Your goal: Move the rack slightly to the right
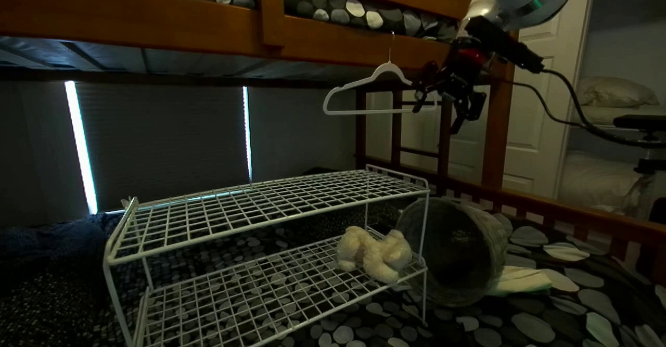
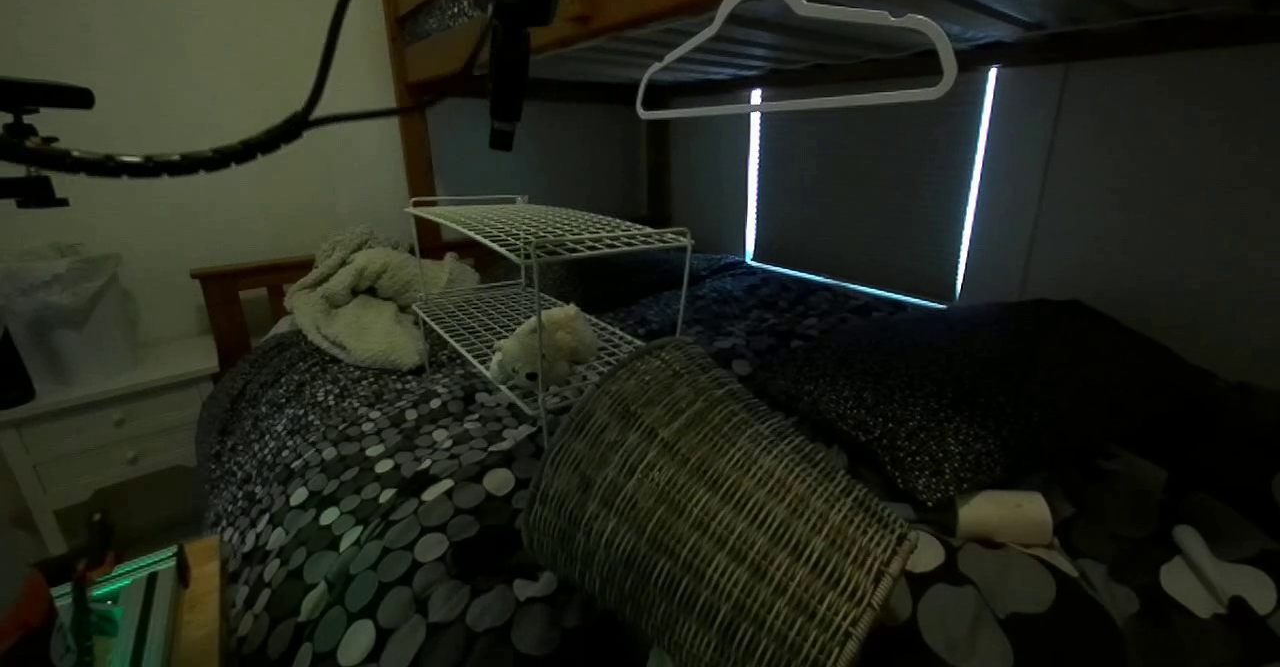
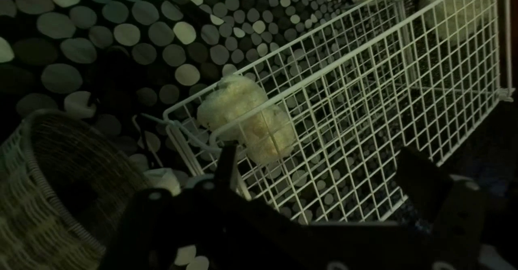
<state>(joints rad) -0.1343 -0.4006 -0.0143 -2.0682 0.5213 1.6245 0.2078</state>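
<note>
Hanging higher than wicker basket (image 2: 700, 507): gripper (image 3: 317, 150), jaws spread wide; white wire rack (image 1: 265, 206) on dotted bedding (image 2: 400, 522) just beside basket; plush toy (image 1: 374, 256) on lower tier (image 1: 250, 290), near basket

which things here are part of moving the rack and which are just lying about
Part of the job:
rack
pincer, open, not touching the rack

Just about:
stuffed toy, on the rack's lower tier
basket, on its side
hanger, hanging
fluffy blanket, bunched up
</note>
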